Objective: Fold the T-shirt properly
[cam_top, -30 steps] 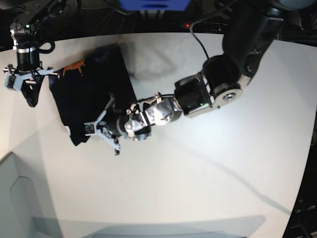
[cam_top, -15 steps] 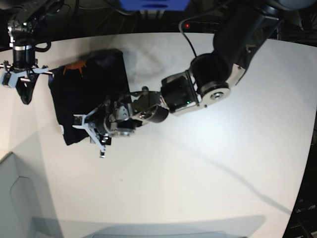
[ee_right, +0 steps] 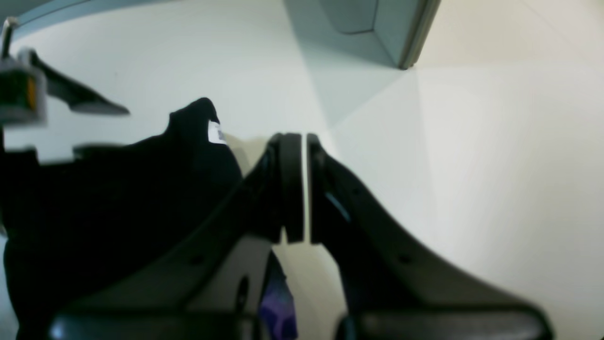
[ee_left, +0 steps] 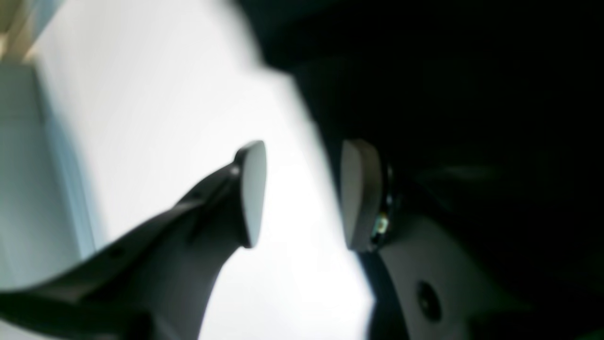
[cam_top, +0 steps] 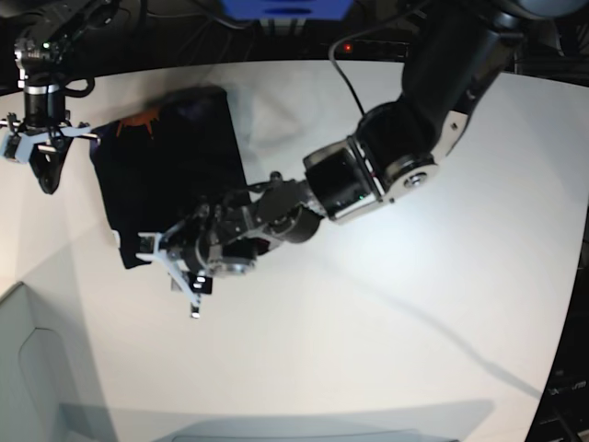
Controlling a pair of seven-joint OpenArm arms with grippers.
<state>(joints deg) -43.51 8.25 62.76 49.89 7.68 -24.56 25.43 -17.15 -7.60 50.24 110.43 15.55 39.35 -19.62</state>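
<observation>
A folded black cloth T-shirt (cam_top: 170,170) with an orange print lay near the far left corner of the white bench (cam_top: 386,304), its long axis running far to near. The left pincer (cam_top: 173,274) stood spread open at its near edge. The right pincer (cam_top: 35,157), jaws nearly closed on nothing, hung just beside its left edge.

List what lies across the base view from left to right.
Right gripper → T-shirt → bare stretch of table. The left gripper overlaps the shirt's lower edge, so it is left out.
</observation>
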